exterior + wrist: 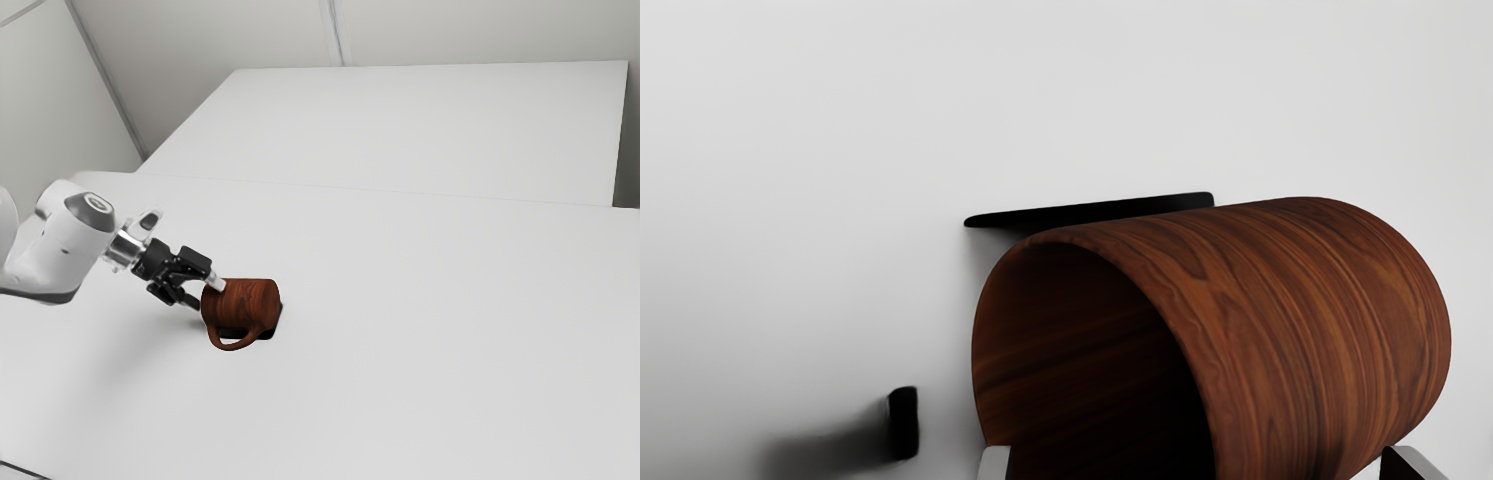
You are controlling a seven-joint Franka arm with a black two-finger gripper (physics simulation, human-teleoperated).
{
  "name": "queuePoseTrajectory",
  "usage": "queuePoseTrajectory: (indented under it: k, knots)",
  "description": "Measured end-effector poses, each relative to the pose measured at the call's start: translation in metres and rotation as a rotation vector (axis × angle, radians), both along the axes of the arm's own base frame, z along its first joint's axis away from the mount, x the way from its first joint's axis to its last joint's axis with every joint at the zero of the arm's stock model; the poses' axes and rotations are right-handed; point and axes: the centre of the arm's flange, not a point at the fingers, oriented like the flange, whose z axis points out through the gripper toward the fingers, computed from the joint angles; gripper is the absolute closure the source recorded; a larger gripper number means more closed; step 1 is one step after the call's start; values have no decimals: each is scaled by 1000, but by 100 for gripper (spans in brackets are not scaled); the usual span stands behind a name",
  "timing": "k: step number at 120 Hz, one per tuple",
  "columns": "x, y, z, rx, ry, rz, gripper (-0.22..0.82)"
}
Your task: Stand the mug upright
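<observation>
The gripper [205, 293] stands open, fingers spread wide at the mouth of the wooden mug [247, 302], which lies on its side on the white table [420, 340], mouth toward the gripper, its inside too dark in its depths to read, its handle [232, 344] toward the exterior view's near edge, and dark shadows beside it.
</observation>
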Motion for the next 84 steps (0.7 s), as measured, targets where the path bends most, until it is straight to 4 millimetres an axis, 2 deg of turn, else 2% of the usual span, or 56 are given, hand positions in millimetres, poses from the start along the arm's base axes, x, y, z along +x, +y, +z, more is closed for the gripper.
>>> queuePoseTrajectory:
  k: [43, 63, 74, 84]
  knots:
    - [-5, -13, -13, -138, -113, 9, 0]
    - [-5, -16, -13, -195, -155, -1, 2]
    - [-5, -19, -13, -219, -174, -13, 8]
    - [-5, -21, -13, -233, -190, -22, 20]
